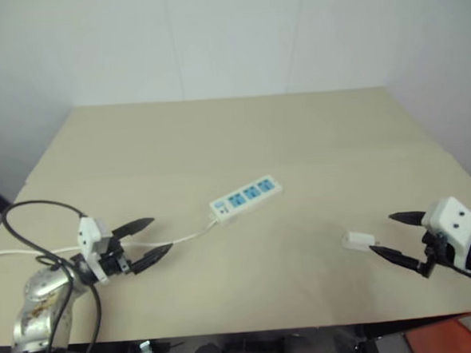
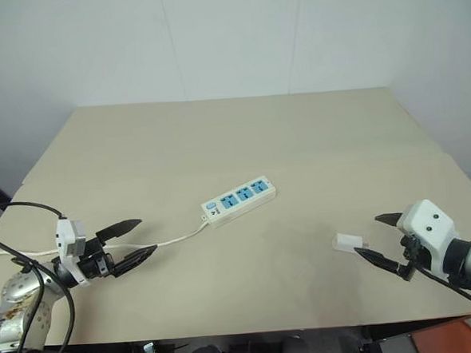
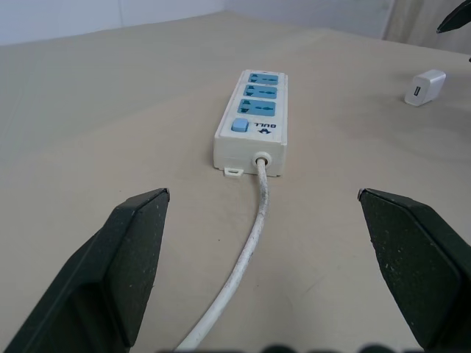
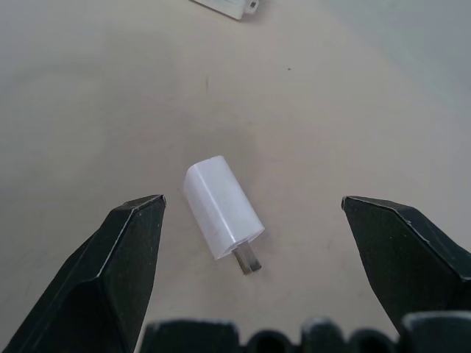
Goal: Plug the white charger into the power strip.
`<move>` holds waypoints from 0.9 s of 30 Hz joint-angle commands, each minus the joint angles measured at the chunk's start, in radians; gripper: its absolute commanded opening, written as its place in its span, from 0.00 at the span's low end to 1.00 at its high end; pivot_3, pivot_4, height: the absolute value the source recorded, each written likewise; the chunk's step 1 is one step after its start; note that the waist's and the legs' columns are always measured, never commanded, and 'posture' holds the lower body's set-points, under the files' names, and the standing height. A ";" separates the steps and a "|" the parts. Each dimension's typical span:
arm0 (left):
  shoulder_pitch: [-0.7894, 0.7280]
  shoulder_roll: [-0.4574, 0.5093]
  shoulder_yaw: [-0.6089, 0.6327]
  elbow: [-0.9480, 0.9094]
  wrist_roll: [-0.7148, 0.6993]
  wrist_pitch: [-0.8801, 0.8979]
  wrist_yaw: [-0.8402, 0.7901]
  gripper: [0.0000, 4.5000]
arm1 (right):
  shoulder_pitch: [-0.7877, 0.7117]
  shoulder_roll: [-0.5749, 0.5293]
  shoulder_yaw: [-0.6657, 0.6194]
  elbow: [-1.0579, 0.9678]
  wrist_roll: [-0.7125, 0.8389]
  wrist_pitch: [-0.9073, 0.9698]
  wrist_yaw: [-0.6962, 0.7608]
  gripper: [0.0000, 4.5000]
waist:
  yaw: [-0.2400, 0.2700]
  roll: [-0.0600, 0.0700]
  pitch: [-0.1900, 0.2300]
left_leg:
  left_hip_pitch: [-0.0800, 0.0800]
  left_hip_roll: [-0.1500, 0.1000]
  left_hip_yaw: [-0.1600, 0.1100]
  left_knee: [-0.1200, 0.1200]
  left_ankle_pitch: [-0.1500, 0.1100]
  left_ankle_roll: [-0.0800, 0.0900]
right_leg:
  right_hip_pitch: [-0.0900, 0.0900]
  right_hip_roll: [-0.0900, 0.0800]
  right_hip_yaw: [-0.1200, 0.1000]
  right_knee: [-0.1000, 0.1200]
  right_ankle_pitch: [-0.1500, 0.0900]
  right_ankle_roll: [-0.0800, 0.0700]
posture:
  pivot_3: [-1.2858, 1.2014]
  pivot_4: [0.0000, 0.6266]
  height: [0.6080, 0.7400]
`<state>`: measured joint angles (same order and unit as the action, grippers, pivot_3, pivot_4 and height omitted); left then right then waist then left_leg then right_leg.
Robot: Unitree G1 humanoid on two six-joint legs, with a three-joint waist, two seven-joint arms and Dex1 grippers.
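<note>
on the table (image 1: pixel 218 145), charger (image 4: pixel 222 207) apart from strip (image 1: pixel 246 197)

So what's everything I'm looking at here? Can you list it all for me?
table: one, beige, in front of a white wall, carrying everything else.
power strip: one, white with three blue sockets and a blue switch, lying flat near the middle of the table, switch end toward the left arm.
cord: one, thin and white, running from the strip's switch end across the table toward the left gripper.
white charger: one, white, lying on its side on the table just in front of the right gripper, its metal prongs bare, apart from the strip.
left gripper: one, white housing with two black fingers, open, empty, above the cord.
right gripper: one, same build, open, empty, aimed at the charger.
</note>
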<state>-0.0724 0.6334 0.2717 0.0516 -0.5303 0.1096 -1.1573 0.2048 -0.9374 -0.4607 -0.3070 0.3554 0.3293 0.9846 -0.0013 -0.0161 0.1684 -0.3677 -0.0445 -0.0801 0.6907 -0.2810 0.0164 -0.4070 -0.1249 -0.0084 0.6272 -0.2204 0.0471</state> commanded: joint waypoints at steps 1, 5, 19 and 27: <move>-0.007 0.017 -0.003 0.009 0.018 -0.032 -0.010 0.99 | 0.006 -0.046 -0.043 -0.032 -0.013 0.042 -0.001 1.00 | 0.000 0.000 0.000 | 0.000 0.000 0.000 0.000 0.000 0.000 | 0.000 0.000 0.000 0.000 0.000 0.000 | 0.52 0.24 1.00; -0.004 0.011 -0.001 0.006 0.016 -0.033 -0.014 0.99 | 0.007 -0.047 -0.047 -0.037 0.008 0.059 0.005 1.00 | 0.001 -0.001 0.000 | 0.000 0.001 0.000 0.000 0.000 0.000 | 0.000 0.001 0.000 -0.001 0.000 0.000 | 0.52 0.24 1.00; -0.260 -0.077 -0.074 0.294 0.115 -0.212 -0.004 0.99 | -0.103 -0.038 0.043 -0.054 0.012 0.072 -0.018 1.00 | 0.012 -0.001 0.001 | 0.000 0.000 0.001 0.001 0.000 0.000 | 0.001 0.002 -0.001 -0.001 0.000 0.001 | 0.52 0.24 1.00; -0.595 -0.189 -0.155 0.760 0.176 -0.408 -0.216 0.99 | -0.212 -0.044 0.115 -0.069 0.009 0.100 -0.038 1.00 | 0.011 -0.003 0.001 | -0.003 -0.004 0.003 0.002 0.000 0.000 | 0.000 0.001 -0.002 -0.003 0.001 0.001 | 0.52 0.24 1.00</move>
<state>-0.6292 0.4484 0.1205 0.7511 -0.3552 -0.2610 -1.3251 0.0090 -0.9693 -0.3260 -0.3493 0.3578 0.4182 0.9573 0.0102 -0.0186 0.1695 -0.3714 -0.0496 -0.0769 0.6926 -0.2815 0.0174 -0.4076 -0.1249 -0.0102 0.6238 -0.2193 0.0490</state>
